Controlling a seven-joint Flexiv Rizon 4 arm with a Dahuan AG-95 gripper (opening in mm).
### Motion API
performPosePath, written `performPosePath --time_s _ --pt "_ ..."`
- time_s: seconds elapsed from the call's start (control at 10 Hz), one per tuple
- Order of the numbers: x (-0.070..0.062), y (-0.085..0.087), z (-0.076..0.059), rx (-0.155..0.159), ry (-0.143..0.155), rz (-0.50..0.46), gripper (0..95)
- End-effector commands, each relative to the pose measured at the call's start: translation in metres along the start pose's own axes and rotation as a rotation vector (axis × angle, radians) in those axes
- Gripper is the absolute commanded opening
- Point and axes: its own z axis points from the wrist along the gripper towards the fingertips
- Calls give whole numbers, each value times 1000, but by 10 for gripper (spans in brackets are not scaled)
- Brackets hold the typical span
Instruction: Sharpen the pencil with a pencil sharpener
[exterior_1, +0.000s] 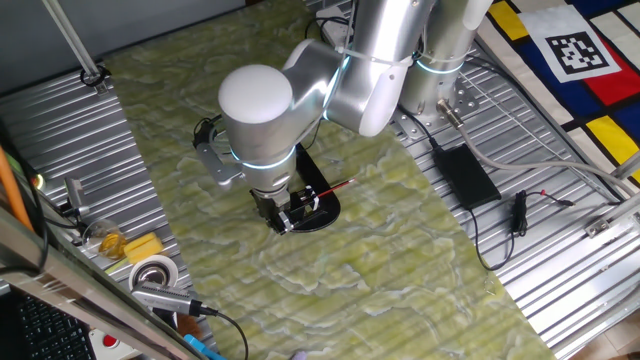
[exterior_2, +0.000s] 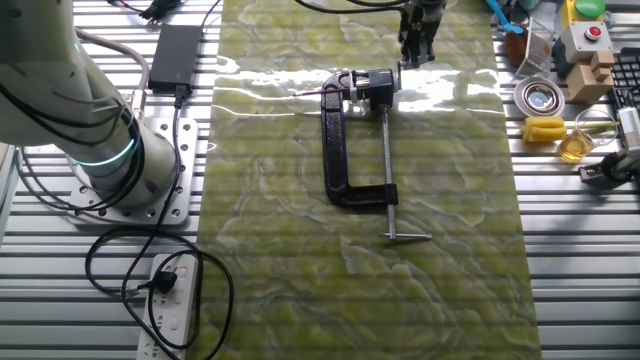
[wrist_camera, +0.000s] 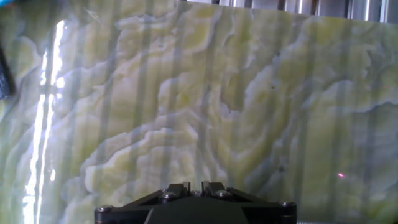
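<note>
The pencil sharpener (exterior_1: 322, 208) is a black device with a curved frame, and it stands on the green marbled mat. In the other fixed view its C-shaped frame (exterior_2: 340, 150) and silver rod (exterior_2: 389, 170) show. The thin red pencil (exterior_1: 338, 187) sticks out of the sharpener's head, pointing away from the gripper, and it also shows in the other fixed view (exterior_2: 318, 93). My gripper (exterior_1: 283, 218) hangs low, close beside the sharpener's head (exterior_2: 415, 48). Its fingers stand close together with nothing between them. The hand view shows mostly mat beyond the gripper (wrist_camera: 194, 185).
A black power brick (exterior_1: 465, 172) with cables lies on the ribbed metal table beside the arm's base. A tape roll (exterior_1: 155, 272), a yellow block (exterior_1: 140, 247) and small tools sit off the mat's other side. A white power strip (exterior_2: 170, 300) lies near the base.
</note>
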Motion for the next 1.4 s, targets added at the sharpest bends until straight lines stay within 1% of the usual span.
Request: performPosePath --time_s 0.1,0.7,0.9,1.4 --pt "0 0 1 -2 -3 1 0" --pt "0 0 3 -8 -9 3 0" --pt "0 0 6 -13 -16 4 0" --pt "0 0 9 -31 -19 4 0"
